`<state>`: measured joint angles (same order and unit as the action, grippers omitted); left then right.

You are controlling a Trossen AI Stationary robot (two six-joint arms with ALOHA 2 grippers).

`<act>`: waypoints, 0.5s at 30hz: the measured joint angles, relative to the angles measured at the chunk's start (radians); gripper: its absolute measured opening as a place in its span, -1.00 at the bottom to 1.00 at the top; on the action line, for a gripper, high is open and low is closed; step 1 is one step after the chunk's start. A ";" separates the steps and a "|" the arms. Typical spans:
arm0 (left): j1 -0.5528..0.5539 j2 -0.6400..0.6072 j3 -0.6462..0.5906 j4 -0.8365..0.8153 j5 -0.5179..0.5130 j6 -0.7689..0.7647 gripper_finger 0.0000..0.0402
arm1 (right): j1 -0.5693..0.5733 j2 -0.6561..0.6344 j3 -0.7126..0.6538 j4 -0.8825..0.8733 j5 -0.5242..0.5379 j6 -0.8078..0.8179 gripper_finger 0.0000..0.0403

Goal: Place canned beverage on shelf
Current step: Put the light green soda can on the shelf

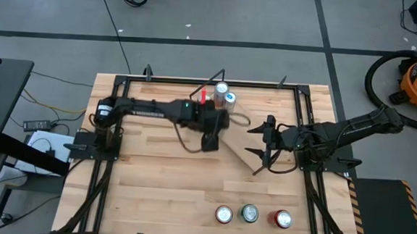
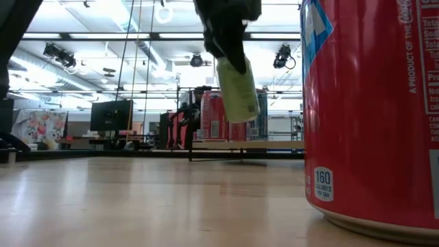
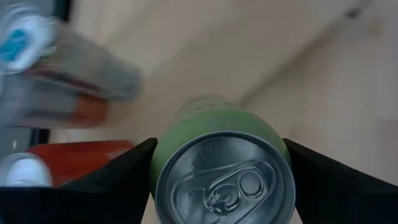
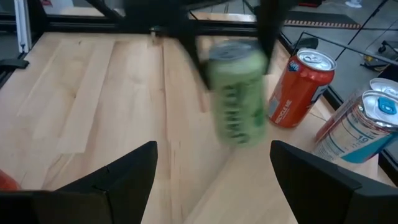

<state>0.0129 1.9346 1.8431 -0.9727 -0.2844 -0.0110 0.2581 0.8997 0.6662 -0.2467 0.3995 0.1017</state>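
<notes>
My left gripper (image 1: 211,137) is shut on a pale green can (image 3: 221,155) above the tabletop, by the shelf's left edge. The can also shows in the right wrist view (image 4: 239,93) and in the low view (image 2: 238,89). The shelf (image 1: 246,152) is a small light-wood board lying askew at the table's middle. A red can (image 4: 298,87), a white-and-blue can and a silver-and-red can stand at its far end. My right gripper (image 1: 263,146) is open and empty over the shelf's right side. My left gripper pinches the green can between its two fingers, on opposite sides of its wall just below the top rim (image 3: 157,163). The fingers come from above, pointing down. The can hangs below them, tilted, lifted clear of the table (image 2: 241,110).
Three more cans stand in a row near the table's near edge: one silver-topped (image 1: 223,214), one green (image 1: 250,214) and one red (image 1: 283,219), which fills the low view's right (image 2: 370,110). Bare tabletop (image 1: 154,179) lies between them and the shelf.
</notes>
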 joint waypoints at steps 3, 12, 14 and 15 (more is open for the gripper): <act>0.057 0.002 0.000 0.012 0.000 -0.034 0.56 | 0.000 0.008 0.000 0.002 0.000 -0.002 0.60; 0.139 0.015 -0.002 0.061 0.048 -0.165 0.56 | -0.015 0.052 0.000 0.013 0.003 -0.034 0.60; 0.134 0.020 -0.002 0.071 0.048 -0.164 0.56 | -0.023 0.058 0.000 0.013 0.003 -0.034 0.60; 0.133 0.023 -0.002 0.078 0.049 -0.166 0.56 | -0.025 0.058 0.000 0.012 0.003 -0.034 0.60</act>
<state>0.1458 1.9578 1.8416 -0.8944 -0.2349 -0.1772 0.2329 0.9577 0.6662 -0.2345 0.4030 0.0677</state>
